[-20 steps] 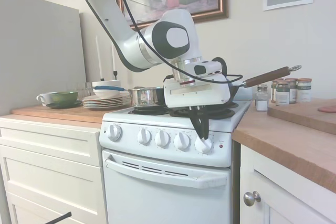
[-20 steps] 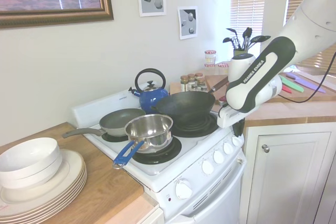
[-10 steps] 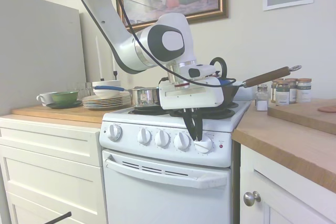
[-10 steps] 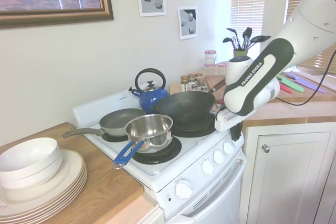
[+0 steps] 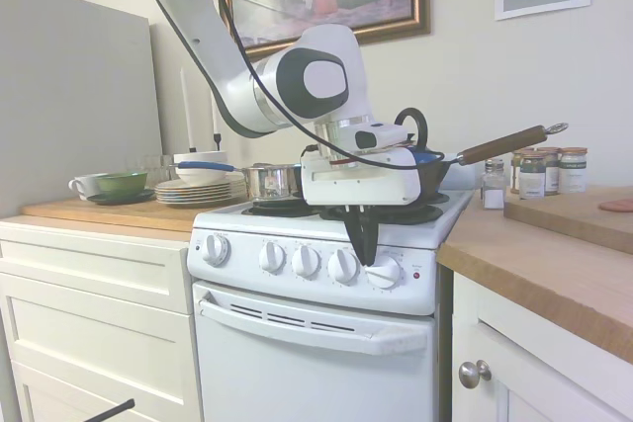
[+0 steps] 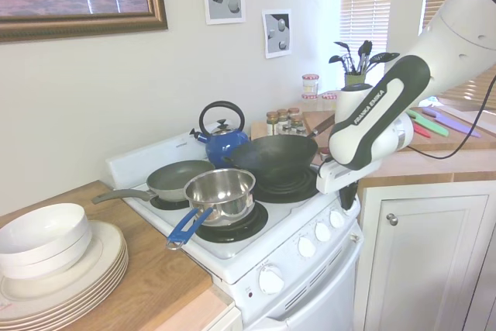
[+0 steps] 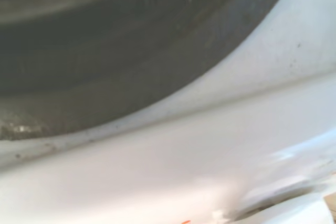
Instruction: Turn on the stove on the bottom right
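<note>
The stove (image 5: pixel 316 289) is showing as a narrow white electric range with black coil burners on top and a front panel carrying five round white knobs in a row, a small red light (image 5: pixel 416 275) sitting at the panel's far end beside the last knob (image 5: pixel 384 272). Below the panel a long white oven-door handle (image 5: pixel 312 328) is running level across the door, so the front's long line is lying sideways while the range itself is standing tall and slim. It is standing between white cabinet drawers (image 5: pixel 94 303) and a white cabinet with a wooden countertop (image 5: pixel 554 264), its knob face turned out toward the room.

On the burners a steel saucepan (image 6: pixel 221 191) with a blue handle, a grey frying pan (image 6: pixel 178 178), a dark wok (image 6: pixel 273 156) and a blue kettle (image 6: pixel 220 139) are sitting.

The claw (image 5: pixel 365 256) is pointing down in front of the panel, its dark fingers (image 5: pixel 362 234) drawn close together, with its tips just at the upper edge of the end knob; whether they are pinching the knob or only touching it I cannot tell. The wrist view is showing only a blurred dark burner ring (image 7: pixel 126 51) and white enamel.
</note>
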You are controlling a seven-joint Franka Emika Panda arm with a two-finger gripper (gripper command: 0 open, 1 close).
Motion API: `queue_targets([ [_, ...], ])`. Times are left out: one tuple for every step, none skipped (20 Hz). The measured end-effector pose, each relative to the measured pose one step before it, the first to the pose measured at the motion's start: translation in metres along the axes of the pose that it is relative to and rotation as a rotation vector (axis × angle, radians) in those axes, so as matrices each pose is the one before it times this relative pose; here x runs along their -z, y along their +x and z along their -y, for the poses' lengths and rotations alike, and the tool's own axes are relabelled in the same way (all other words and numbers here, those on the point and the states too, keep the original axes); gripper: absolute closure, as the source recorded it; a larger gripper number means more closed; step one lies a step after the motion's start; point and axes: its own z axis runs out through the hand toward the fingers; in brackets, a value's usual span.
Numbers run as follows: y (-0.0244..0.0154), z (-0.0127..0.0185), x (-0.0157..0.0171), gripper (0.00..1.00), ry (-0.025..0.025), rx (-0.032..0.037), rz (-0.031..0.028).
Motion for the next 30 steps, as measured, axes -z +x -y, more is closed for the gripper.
queue_targets([
  [0.00054, -0.00095, -0.00119, 1.0, 0.00012, -0.0016, 0.00192],
  [0.00057, -0.00109, -0.00119, 1.0, 0.00062, -0.00187, 0.00275],
  [0.00019, -0.0007, -0.00105, 1.0, 0.00041, -0.00148, 0.00265],
  [-0.0001, -0.00041, -0.00099, 1.0, -0.00013, -0.00097, 0.00194],
  [-0.00012, -0.00042, -0.00102, 1.0, -0.00003, -0.0006, 0.0012],
  [-0.00036, -0.00047, -0.00124, 1.0, -0.00063, 0.00033, 0.00095],
  [-0.00074, -0.00071, -0.00166, 1.0, -0.00133, 0.00023, 0.00119],
  [-0.00085, -0.00102, -0.00194, 1.0, -0.00121, -0.00029, 0.00091],
  [-0.00059, -0.00117, -0.00196, 1.0, -0.00076, 0.0, -0.00065],
  [-0.0002, -0.00127, -0.00173, 1.0, -0.00108, -0.00018, -0.00103],
  [-0.00007, -0.00149, -0.00145, 1.0, -0.00134, -0.00052, -0.0009],
  [0.00027, -0.00128, -0.00106, 1.0, -0.00115, -0.00041, -0.0014],
  [0.00057, -0.00115, -0.00082, 1.0, -0.00136, -0.00018, -0.00165],
  [0.00078, -0.00106, -0.00064, 1.0, -0.0009, -0.00017, -0.00238],
  [0.00074, -0.00097, -0.0007, 1.0, -0.00141, 0.00075, -0.00254],
  [-0.00004, -0.0001, -0.00055, 1.0, -0.00104, 0.00283, -0.00179],
  [-0.0002, 0.00012, -0.0002, 1.0, -0.00156, 0.00462, -0.00243],
  [-0.00012, 0.00002, -0.00014, 1.0, -0.00159, 0.00348, -0.00185],
  [-0.00011, 0.00014, -0.00005, 1.0, -0.00089, 0.00211, -0.00124],
  [-0.00003, 0.00003, -0.00001, 1.0, -0.00083, 0.00134, -0.00105],
  [-0.00004, 0.0, -0.00003, 1.0, -0.00137, 0.00144, -0.0015],
  [-0.00004, -0.00003, -0.00008, 1.0, -0.002, 0.00216, -0.0019],
  [-0.00017, 0.00021, -0.00004, 1.0, -0.00204, 0.00265, -0.00229],
  [-0.00022, 0.0002, -0.00002, 1.0, -0.00137, 0.00155, -0.00157],
  [-0.00018, 0.00013, -0.00004, 1.0, -0.0014, 0.00212, -0.00155],
  [-0.00037, 0.00034, -0.00004, 1.0, -0.00273, 0.00309, -0.00321],
  [-0.00084, 0.00072, -0.00009, 1.0, -0.00441, 0.00147, -0.00537],
  [-0.00112, 0.00087, -0.0002, 1.0, -0.00525, 0.00051, -0.0067],
  [-0.00112, 0.00071, -0.00023, 1.0, -0.00456, 0.00154, -0.00641],
  [-0.00126, 0.00031, -0.00052, 1.0, -0.00292, 0.00003, -0.00496],
])
